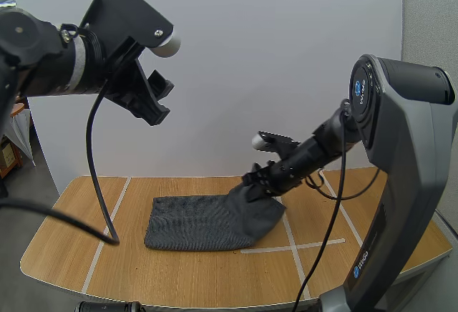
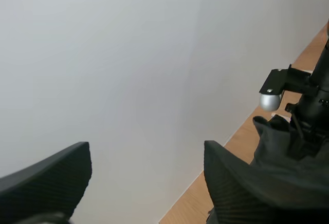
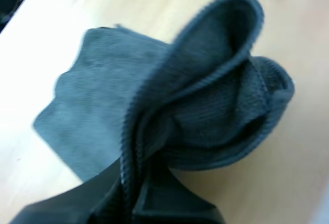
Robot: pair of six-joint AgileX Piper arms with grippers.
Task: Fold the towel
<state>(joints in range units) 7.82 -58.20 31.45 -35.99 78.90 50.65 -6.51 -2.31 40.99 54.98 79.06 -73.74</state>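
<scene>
Ribbed dark-grey towel (image 1: 207,222) on wooden table (image 1: 71,244), one corner tight in the right pincer (image 1: 261,187); left pincer (image 1: 159,101) agape, empty.

The left gripper (image 2: 146,154) is seen with its two fingers (image 2: 51,188) held apart, ribbed faces turned to each other. Beyond them, a dark towel (image 2: 275,154) is bunched up off the table (image 2: 241,139), and the right gripper (image 2: 303,131) is set at its raised edge.
</scene>
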